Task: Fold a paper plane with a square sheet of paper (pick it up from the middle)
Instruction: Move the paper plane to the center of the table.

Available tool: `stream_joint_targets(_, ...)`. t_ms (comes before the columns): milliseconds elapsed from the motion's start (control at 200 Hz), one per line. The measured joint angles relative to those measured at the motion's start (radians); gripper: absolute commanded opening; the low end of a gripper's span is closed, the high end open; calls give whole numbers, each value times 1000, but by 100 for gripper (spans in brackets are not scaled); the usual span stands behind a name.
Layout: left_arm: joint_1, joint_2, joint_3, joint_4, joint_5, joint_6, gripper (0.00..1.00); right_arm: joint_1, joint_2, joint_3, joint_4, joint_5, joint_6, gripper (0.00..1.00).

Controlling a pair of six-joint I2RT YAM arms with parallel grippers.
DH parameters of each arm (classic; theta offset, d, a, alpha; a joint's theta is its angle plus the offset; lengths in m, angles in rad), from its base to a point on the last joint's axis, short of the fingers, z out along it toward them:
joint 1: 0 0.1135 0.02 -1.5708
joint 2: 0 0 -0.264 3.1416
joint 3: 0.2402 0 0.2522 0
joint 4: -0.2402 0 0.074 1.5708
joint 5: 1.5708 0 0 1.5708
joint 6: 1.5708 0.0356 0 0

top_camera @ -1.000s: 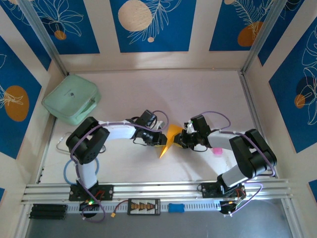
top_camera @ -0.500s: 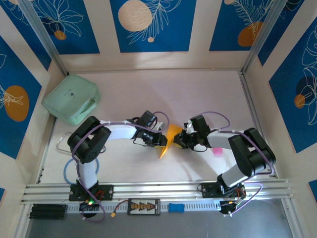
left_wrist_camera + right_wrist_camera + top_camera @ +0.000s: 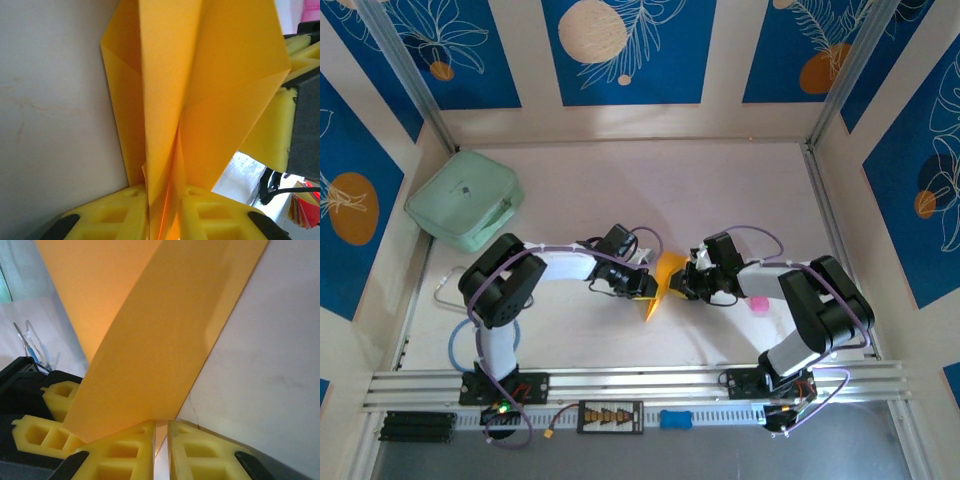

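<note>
The left jaws pinched the half-made paper plane (image 3: 666,273), which hung between them and the slightly open right jaws. Next, it likely needed its middle crease pressed.

Bright even light from above, soft shadows under arms, wrist cams close-up, foreground blurry, slight glare on tabletop (image 3: 720,200)

Arms: L arm (image 3: 500,290) & R arm (image 3: 825,310) are built of black joint housings w/ white link tubes.
Cables: purple leads (image 3: 760,230) are looped along each arm.
Pads (image 3: 115,215): yellow blocks w/ rect. recesses are fitted on L gripper (image 3: 165,200) & R gripper (image 3: 161,435).
Gripper bodies: black.
</note>
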Motion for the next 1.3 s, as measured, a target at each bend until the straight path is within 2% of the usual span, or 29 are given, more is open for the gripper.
stream_joint_targets(140, 0, 0, 0, 6, 12, -2, 6, 0, 0, 0, 2, -3, 0, 16)
stream_joint_targets(335, 0, -16, -4, 11, -22, -2, 3, 0, -19, 0, -11, 3, 4, 18)
stream_joint_targets(440, -3, -87, -14, -16, -122, -1, 0, 0, -66, 0, -33, 26, 4, 19)
stream_joint_targets(620, -15, -217, -8, -112, -369, 0, 0, -2, -122, 0, -64, 56, 3, 20)
stream_joint_targets(775, -20, -228, 7, -220, -534, 1, 0, -2, -124, 0, -80, 61, 3, 20)
stream_joint_targets(900, -24, -228, 19, -293, -618, 11, 0, 0, -124, 2, -92, 62, 3, 21)
stream_joint_targets(1040, -28, -224, 33, -333, -655, 19, 0, 6, -124, 10, -94, 62, 3, 21)
stream_joint_targets(1300, -29, -192, 38, -349, -659, 19, 5, 11, -122, 13, -94, 61, 3, 21)
